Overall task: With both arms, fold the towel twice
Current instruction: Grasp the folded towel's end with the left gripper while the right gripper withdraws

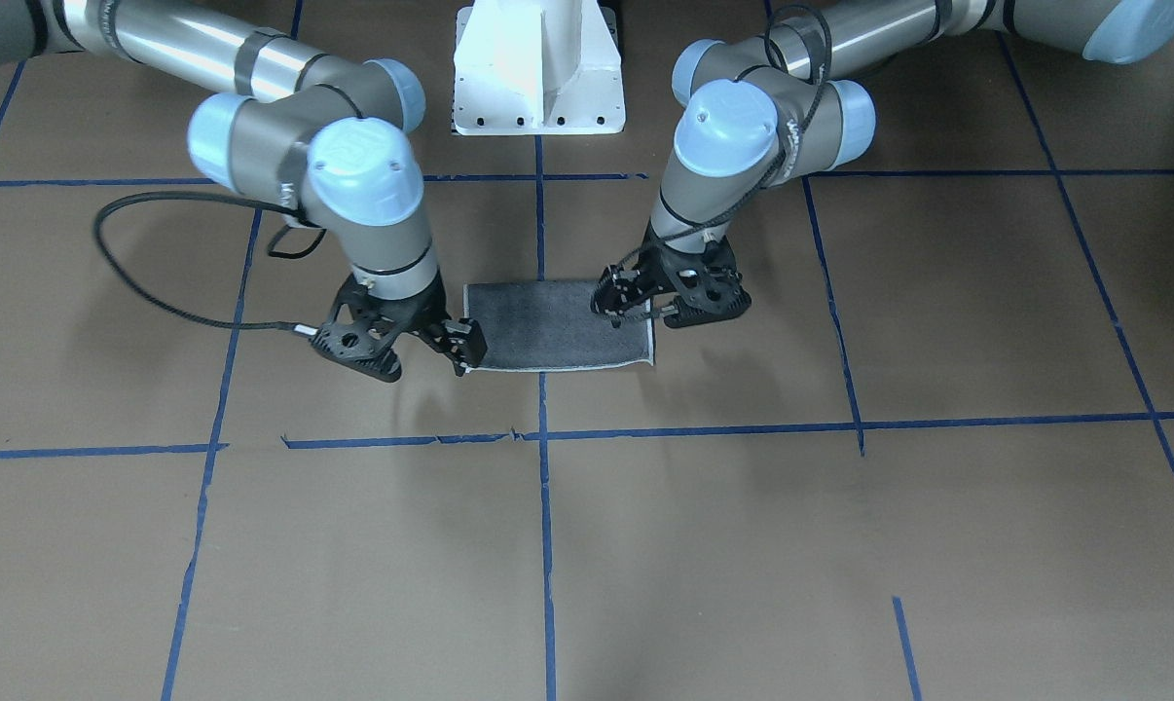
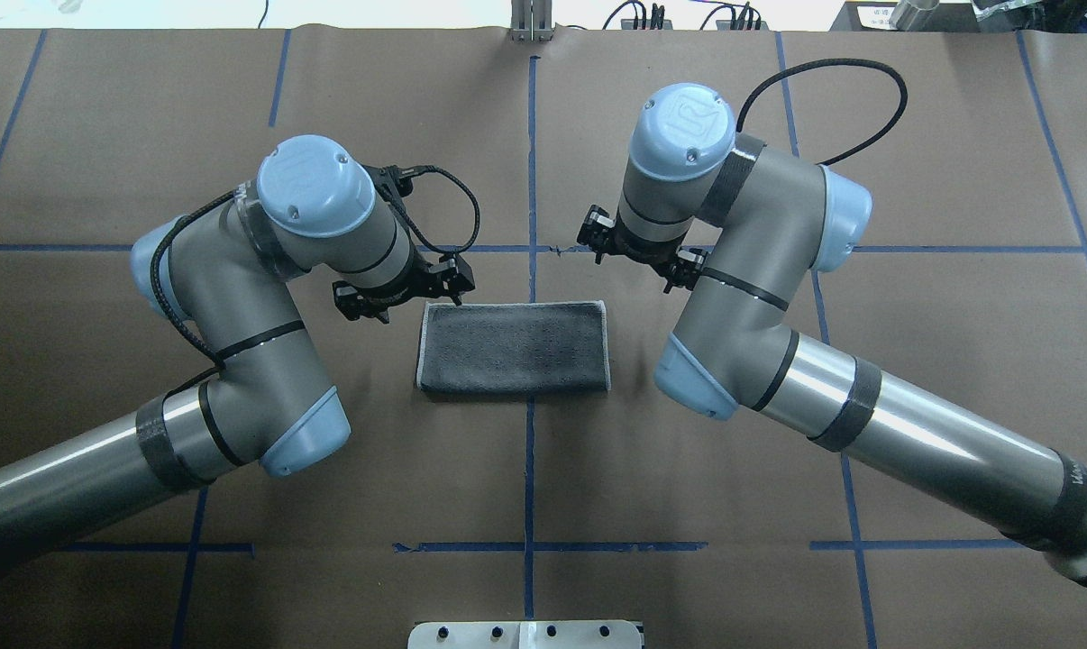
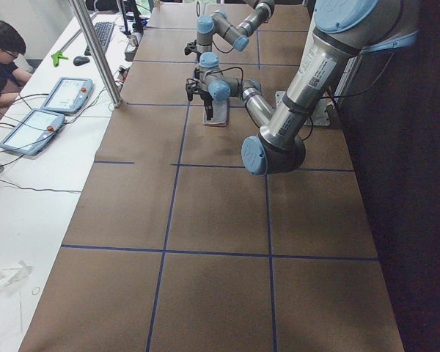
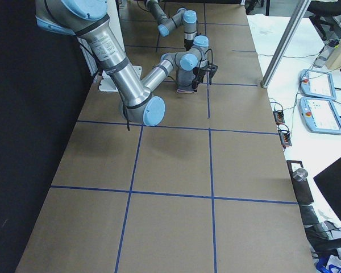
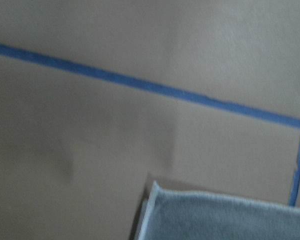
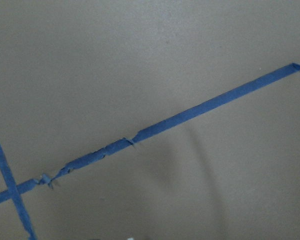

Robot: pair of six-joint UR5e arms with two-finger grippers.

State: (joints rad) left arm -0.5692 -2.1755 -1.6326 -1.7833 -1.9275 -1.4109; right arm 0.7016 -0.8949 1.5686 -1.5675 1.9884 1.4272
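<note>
Towel [image 2: 514, 347] lies flat mid-tabletop [image 2: 688, 505], folded to a grey rectangle. Seen from overhead, left hand [image 2: 404, 290] hangs open at its 11 o'clock corner, right hand [image 2: 638, 252] open near 1 o'clock.

One towel [image 2: 514, 347] lies on one table [image 2: 688, 505]. There are two arms, one left arm [image 2: 228, 379] and one right arm [image 2: 760, 297], and two claws, one left claw [image 1: 650, 316] and one right claw [image 1: 429, 366]. Also one white base [image 1: 538, 78], one person [image 3: 1, 51], and two tablets: a near tablet [image 3: 31, 130] and a far tablet [image 3: 64, 94].
</note>
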